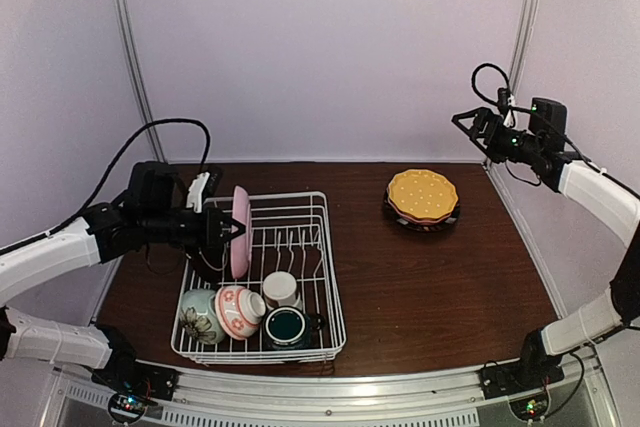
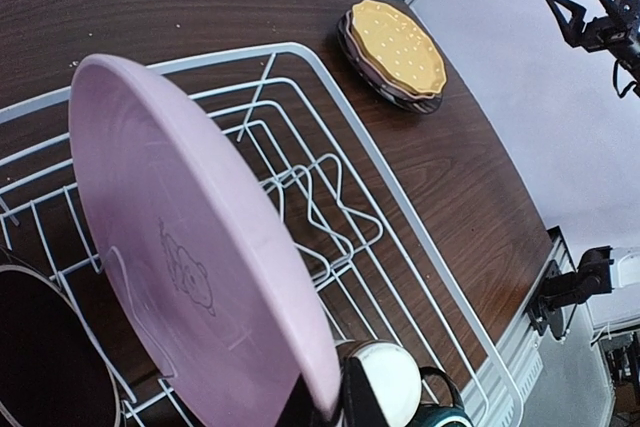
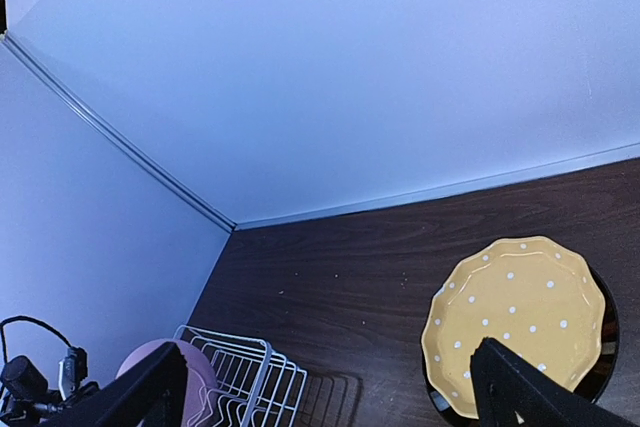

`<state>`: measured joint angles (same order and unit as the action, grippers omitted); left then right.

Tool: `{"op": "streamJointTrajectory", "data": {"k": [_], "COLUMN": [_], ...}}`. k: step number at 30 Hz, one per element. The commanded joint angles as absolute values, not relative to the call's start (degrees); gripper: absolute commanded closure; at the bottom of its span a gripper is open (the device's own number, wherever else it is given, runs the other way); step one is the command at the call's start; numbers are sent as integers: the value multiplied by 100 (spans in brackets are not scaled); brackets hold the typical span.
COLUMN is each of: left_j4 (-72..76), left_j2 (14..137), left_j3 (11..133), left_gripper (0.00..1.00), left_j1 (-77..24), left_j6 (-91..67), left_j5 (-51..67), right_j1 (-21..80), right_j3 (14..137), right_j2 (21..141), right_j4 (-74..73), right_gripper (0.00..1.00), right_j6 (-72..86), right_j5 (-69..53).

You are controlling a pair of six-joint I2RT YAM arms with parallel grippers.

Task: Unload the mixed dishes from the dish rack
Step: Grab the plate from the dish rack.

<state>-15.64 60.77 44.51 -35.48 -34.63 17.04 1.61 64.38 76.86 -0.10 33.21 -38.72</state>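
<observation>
The white wire dish rack (image 1: 322, 247) sits left of centre. My left gripper (image 1: 230, 232) is shut on the rim of a pink plate (image 1: 240, 232), which stands on edge over the rack's left side. In the left wrist view the plate (image 2: 190, 247) fills much of the frame's left half, with a dark finger (image 2: 368, 399) against its edge. The rack's front end holds a pale-green floral bowl (image 1: 198, 315), a pink-white bowl (image 1: 240, 312), a white cup (image 1: 281, 289) and a teal mug (image 1: 287, 328). My right gripper (image 1: 466, 123) is open and empty, high above the table's right rear.
A stack of plates with the yellow dotted one (image 1: 422, 194) on top sits on the table at the back right; it also shows in the right wrist view (image 3: 510, 317). A dark round dish (image 2: 40, 357) shows behind the pink plate. Upright tines (image 1: 290, 242) line the rack's middle.
</observation>
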Motion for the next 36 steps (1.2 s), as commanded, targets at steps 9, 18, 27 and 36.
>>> {"op": "streamJointTrajectory", "data": {"k": [9,18,27,36], "left_j4": [-999,153,683,257], "left_j2": [5874,5692,5457,5467], "left_j3": [5216,4431,4406,5140], "left_gripper": [100,100,100,100], "left_j1": [-3485,-2876,-2733,-2741], "left_j6": [-3337,-3838,-3934,-3139], "left_j5": [1934,2678,3267,3361], "right_j1": [158,158,166,448], "right_j3": [6335,6337,6368,6709], "right_j2": [7498,7465,7444,7399], "right_j4": [282,174,143,-537], "right_gripper": [0,0,0,0], "right_j6": [3281,3158,3159,2912], "right_j5": [-4133,-4037,-4067,-3821]}}
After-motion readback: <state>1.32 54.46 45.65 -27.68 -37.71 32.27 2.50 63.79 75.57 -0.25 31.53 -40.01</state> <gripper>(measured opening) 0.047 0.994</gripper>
